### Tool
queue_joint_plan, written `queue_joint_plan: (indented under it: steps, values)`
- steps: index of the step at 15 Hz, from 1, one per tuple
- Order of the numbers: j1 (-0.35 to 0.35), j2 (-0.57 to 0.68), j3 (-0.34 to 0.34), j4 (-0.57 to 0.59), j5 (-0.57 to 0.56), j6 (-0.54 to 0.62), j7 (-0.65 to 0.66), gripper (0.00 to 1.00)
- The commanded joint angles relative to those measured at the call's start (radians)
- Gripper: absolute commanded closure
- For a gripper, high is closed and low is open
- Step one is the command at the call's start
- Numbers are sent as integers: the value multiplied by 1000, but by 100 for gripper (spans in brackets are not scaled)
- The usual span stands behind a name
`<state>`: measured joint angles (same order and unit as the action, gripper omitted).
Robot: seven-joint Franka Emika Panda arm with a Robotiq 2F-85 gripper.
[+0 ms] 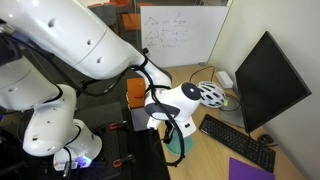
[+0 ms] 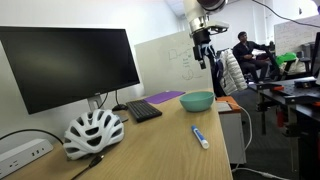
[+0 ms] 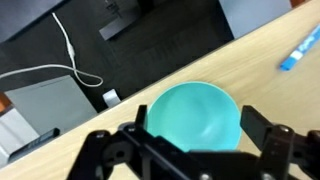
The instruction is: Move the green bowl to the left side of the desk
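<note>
In an exterior view, the long tan desk (image 2: 160, 145) runs away from the camera. A dark monitor (image 2: 70, 65) stands along its left side, with a black keyboard (image 2: 143, 110) and a purple mat (image 2: 167, 97) farther back. The white robot arm (image 1: 90, 40) fills much of the frame in an exterior view. A white-and-black bicycle helmet (image 2: 93, 132) lies near the camera at the foot of the monitor.

The green bowl (image 2: 197, 101) sits upright on the far part of the desk, close to its right edge and just right of the purple mat. It is small, round, shallow and plain teal-green, with a smooth, empty inside. The gripper (image 2: 204, 55) hangs above it, well clear of the rim.

In the wrist view the bowl fills the centre and the black fingers (image 3: 268, 140) are spread wide to either side of it, holding nothing. A blue-and-white marker (image 2: 200, 137) lies on the bare wood nearer the camera than the bowl, apart from it.
</note>
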<state>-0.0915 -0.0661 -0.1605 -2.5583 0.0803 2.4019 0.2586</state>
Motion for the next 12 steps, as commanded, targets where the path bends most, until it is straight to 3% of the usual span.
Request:
queue_joint_plan:
  steps: [1,12]
  values:
    - [-17,85,19,13,29,90,174,0]
    - [53,294,2,16,105,236,741,0]
